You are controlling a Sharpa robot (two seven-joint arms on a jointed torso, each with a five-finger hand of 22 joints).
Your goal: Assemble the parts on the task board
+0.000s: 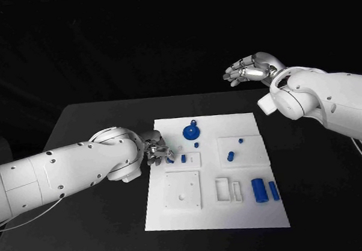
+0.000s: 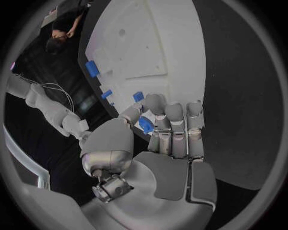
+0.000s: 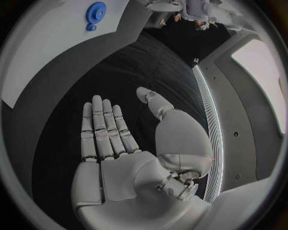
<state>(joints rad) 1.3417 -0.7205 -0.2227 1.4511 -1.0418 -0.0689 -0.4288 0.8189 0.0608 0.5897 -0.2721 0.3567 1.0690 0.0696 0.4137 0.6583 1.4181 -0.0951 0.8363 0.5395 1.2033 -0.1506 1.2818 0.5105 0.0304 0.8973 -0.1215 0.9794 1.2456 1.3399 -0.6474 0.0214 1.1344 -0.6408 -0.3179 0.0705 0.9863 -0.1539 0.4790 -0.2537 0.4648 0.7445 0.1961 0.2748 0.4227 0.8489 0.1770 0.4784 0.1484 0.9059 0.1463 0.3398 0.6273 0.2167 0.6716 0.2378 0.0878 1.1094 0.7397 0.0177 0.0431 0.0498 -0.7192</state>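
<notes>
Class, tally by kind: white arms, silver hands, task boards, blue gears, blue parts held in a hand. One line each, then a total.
White arms: 2 (left arm, right arm)
Silver hands: 2 (left hand, right hand)
Task board: 1
Blue gear: 1
Blue part held in the left hand: 1
Total: 7

One task board [image 1: 253, 213], about eight blue parts [image 1: 259, 190], two robot hands [image 1: 158, 151]
</notes>
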